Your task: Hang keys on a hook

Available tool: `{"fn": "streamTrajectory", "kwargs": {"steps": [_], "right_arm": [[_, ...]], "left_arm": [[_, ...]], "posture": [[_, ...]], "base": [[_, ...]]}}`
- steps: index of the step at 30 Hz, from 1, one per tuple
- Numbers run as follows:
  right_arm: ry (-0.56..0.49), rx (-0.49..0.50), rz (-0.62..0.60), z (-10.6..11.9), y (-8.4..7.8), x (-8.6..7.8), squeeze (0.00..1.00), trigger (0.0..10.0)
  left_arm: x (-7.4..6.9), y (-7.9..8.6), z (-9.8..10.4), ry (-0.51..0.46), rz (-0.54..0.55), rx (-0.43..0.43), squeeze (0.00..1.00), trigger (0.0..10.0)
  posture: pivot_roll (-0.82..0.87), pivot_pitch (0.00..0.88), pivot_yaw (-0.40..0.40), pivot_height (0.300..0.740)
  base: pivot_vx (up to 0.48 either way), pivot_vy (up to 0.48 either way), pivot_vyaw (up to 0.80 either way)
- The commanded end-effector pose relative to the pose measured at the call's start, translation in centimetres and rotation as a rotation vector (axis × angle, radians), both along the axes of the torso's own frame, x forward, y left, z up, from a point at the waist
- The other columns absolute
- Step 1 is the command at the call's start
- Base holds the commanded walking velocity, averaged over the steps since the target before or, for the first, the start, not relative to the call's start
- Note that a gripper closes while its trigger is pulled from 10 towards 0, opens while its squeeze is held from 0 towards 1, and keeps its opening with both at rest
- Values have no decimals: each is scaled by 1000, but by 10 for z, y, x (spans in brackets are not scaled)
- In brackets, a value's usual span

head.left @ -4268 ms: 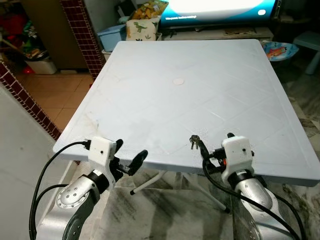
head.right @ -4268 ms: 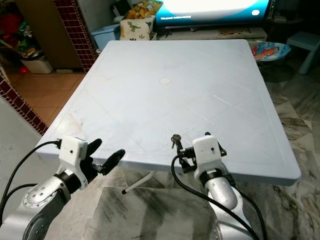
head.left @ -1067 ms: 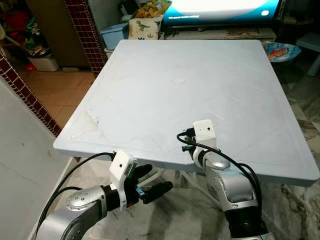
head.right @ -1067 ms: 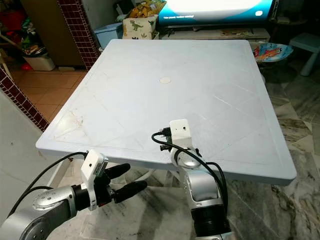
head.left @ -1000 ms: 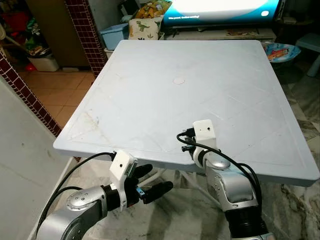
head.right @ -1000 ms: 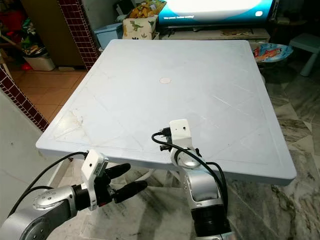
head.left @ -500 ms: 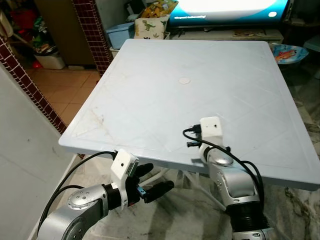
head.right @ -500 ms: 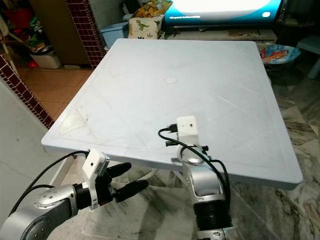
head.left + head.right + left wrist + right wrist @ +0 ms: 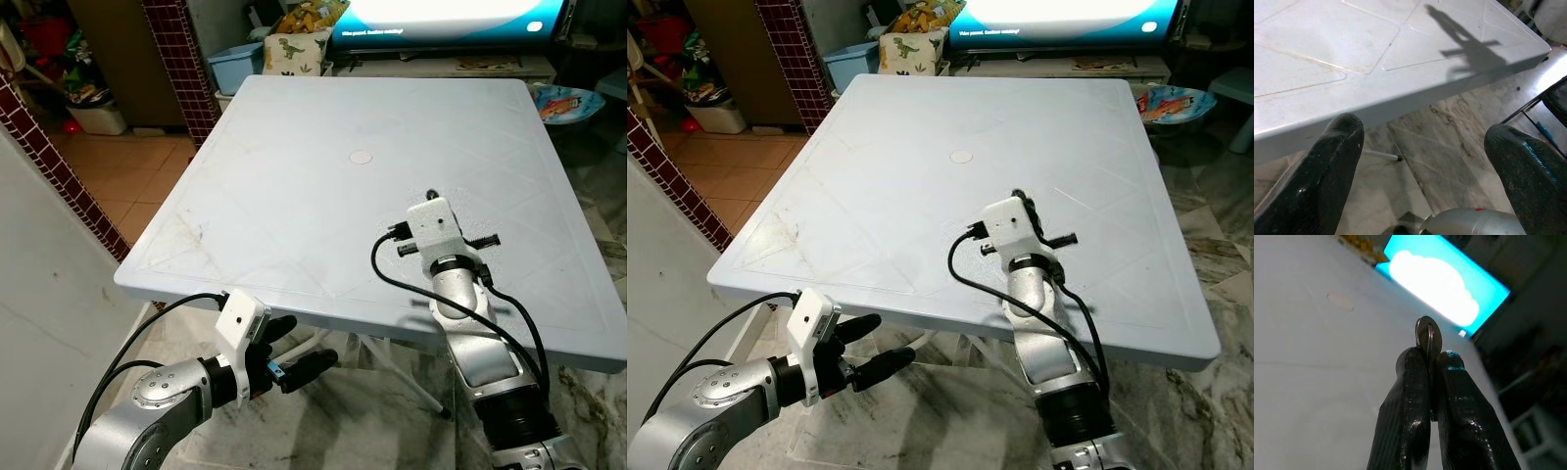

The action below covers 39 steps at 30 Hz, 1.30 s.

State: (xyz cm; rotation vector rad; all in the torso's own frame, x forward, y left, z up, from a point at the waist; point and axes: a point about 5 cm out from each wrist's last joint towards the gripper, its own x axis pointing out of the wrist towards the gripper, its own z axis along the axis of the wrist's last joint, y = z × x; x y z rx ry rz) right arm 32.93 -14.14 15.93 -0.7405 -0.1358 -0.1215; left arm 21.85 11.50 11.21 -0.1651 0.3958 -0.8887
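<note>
The keys point(image 9: 1427, 335) were pinched tight in the right gripper point(image 9: 1431, 363), lifted over the table point(image 9: 294, 147). The left gripper point(image 9: 1420, 161) was spread wide, idle below the table edge. Pickup looked done; no hook was spotted, so one had to be found next.

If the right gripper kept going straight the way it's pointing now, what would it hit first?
Probably nothing close by: the right gripper, shut on the silver key ring, points low across the white plastic table toward the glowing television screen. Depth is unclear.
</note>
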Motion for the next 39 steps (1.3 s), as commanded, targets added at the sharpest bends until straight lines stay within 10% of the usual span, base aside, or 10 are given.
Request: {"fn": "streamTrajectory", "kwargs": {"steps": [1, 7, 9, 11, 19, 20, 22, 24, 25, 39], "right_arm": [[-95, -116, 35, 9, 7, 0, 0, 0], [-120, -226, 59, 6, 6, 0, 0, 2000], [-73, -195, 77, 0, 7, 0, 0, 4275], [-2, -98, 98, -8, 7, 0, 0, 10000], [299, 193, 135, -39, 7, -12, 0, 10000], [313, 208, 133, -41, 6, -14, 412, 10000], [359, 258, 119, -45, 3, -17, 663, 10000], [405, 281, 102, -51, 0, -22, 655, 10000], [437, 310, 99, -54, -2, -26, 1000, 10000], [360, 377, 57, -31, -8, -27, 1000, 10000]], "left_arm": [[3, 6, -3, 0, 29, 23, 0, 10000], [3, 6, -3, -6, 26, 29, 0, 10000], [3, 5, -3, -6, 26, 31, 0, 10000], [3, 5, -3, -6, 25, 32, 0, 10000], [3, 5, -4, -2, 25, 33, 0, 10000], [3, 5, -4, -2, 25, 33, 0, 10000], [3, 5, -4, 0, 23, 33, 0, 10000], [3, 5, -4, 1, 20, 34, 0, 10000], [3, 5, -5, 2, 19, 35, 0, 10000], [3, 4, -5, 3, 14, 36, 0, 10000]], "posture": [[33, 48, 95, 740], [33, 48, 95, 740], [33, 48, 95, 740], [33, 48, 95, 740], [32, 47, 96, 740], [32, 47, 96, 740], [32, 47, 96, 740], [32, 47, 96, 740], [23, 49, 96, 740], [20, 47, 98, 740]], "base": [[0, 0, 0], [0, 0, 0], [0, 0, 0], [0, 0, 0], [0, 0, 0], [0, 0, 0], [0, 0, 0], [0, 0, 0], [0, 0, 0], [0, 0, 0]]}}
